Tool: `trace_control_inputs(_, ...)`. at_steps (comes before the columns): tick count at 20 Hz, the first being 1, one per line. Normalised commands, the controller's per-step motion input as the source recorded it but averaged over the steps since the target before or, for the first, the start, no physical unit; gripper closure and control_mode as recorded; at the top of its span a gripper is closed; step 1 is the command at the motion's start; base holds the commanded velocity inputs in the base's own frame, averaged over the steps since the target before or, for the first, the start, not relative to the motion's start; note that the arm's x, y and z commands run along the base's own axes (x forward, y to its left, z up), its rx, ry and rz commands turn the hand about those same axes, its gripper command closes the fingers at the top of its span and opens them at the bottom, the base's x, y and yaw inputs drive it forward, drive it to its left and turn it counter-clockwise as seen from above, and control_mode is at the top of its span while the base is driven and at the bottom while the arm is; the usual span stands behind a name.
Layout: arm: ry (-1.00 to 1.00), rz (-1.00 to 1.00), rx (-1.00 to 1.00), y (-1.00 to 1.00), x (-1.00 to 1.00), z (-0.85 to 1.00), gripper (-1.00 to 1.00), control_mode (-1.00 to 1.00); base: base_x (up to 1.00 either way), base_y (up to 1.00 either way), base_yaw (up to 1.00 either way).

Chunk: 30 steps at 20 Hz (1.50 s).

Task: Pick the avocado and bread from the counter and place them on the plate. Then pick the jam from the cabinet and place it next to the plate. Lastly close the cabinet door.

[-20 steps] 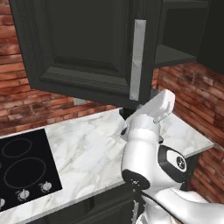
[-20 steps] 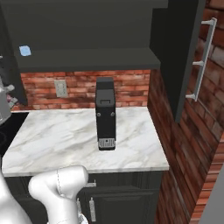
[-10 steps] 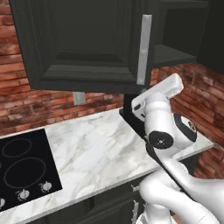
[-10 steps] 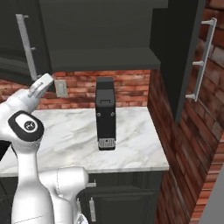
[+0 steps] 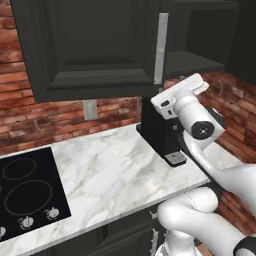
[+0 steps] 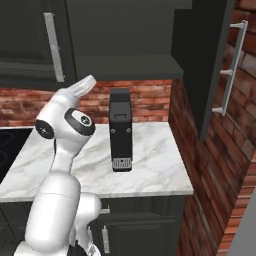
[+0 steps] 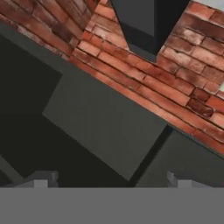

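facing brick wall (image 7: 175,92), pincer (image 7: 111,180) spread wide, coffee machine (image 6: 121,129) on counter (image 6: 150,170)

The arm (image 5: 200,200) is showing glossy white, rounded shell segments — thick tubular links that are swelling into bulbous joints — with dark charcoal bands running between them, and a round dark cap with a small pale centre is sitting on the side of one joint (image 6: 80,121). The last link is tapering into a flatter white wedge with a grey-edged face. At the gripper (image 7: 111,179), two small grey finger tips (image 7: 41,179) are appearing blocky and square-edged — matte against the shiny body.
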Motion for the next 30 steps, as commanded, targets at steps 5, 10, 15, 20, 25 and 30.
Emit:
trace_control_inputs(5,0.0,0.21,0.11,0.02,1.0,0.01,-1.0,-1.0,0.0,0.0,0.0)
trace_control_inputs(10,0.0,0.18,0.04,0.09,1.0,0.0,-1.0,-1.0,0.0,0.0,0.0)
trace_control_inputs(15,-0.01,0.08,0.0,0.29,1.0,0.0,-1.0,-1.0,0.0,0.0,0.0)
trace_control_inputs(20,-0.09,0.02,0.0,0.35,0.95,0.0,-1.0,-1.0,0.0,0.0,0.0)
trace_control_inputs(25,-0.11,0.0,-0.03,0.27,0.13,0.31,-1.0,-1.0,0.0,0.0,0.0)
trace_control_inputs(30,-0.12,0.01,-0.01,0.02,-0.51,0.66,-1.0,-1.0,0.0,0.0,0.0)
